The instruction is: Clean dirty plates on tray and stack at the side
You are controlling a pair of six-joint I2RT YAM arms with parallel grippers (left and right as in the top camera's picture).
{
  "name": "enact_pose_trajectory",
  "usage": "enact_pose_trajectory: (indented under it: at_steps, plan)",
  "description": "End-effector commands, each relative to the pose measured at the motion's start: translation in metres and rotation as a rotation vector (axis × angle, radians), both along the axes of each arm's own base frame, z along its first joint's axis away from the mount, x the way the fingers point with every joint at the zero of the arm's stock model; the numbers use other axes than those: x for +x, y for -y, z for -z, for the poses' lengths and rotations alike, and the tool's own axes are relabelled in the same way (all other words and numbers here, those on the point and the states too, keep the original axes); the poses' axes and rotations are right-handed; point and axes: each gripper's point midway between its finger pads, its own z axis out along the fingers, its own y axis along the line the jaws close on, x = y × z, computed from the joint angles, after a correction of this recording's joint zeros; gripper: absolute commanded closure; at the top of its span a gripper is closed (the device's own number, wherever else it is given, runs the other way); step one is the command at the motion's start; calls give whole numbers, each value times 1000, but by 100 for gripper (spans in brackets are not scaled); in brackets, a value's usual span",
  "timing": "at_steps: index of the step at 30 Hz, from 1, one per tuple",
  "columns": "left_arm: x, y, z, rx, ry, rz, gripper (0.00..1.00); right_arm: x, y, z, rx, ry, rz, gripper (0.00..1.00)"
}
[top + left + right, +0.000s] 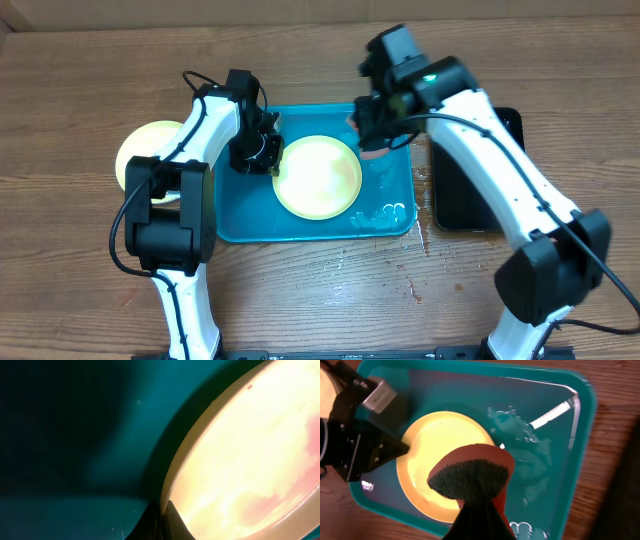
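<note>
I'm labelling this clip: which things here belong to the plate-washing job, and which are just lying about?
Job: turquoise rectangular plastic tray; cream green-rimmed plate in it; similar plate beside the tray; red sponge with dark scrub pad.
Lying about: narrow black tray.

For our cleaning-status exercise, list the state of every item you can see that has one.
turquoise tray: wet, sudsy
left gripper: shut on plate in tray, at its rim
right gripper: shut on sponge
plate in tray: faint pink smears showing
sponge: held over the turquoise tray
second plate: on table, left of turquoise tray
</note>
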Motion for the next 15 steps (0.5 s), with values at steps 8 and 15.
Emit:
enact_pose_trajectory:
  at_steps: [8, 15]
  plan:
    - [24, -36, -104, 206, 320, -54, 96, 7, 40, -5, -17, -15, 93, 96]
    - [26, -53, -132, 385, 419, -84, 96, 7, 40, -5, -17, -14, 93, 96]
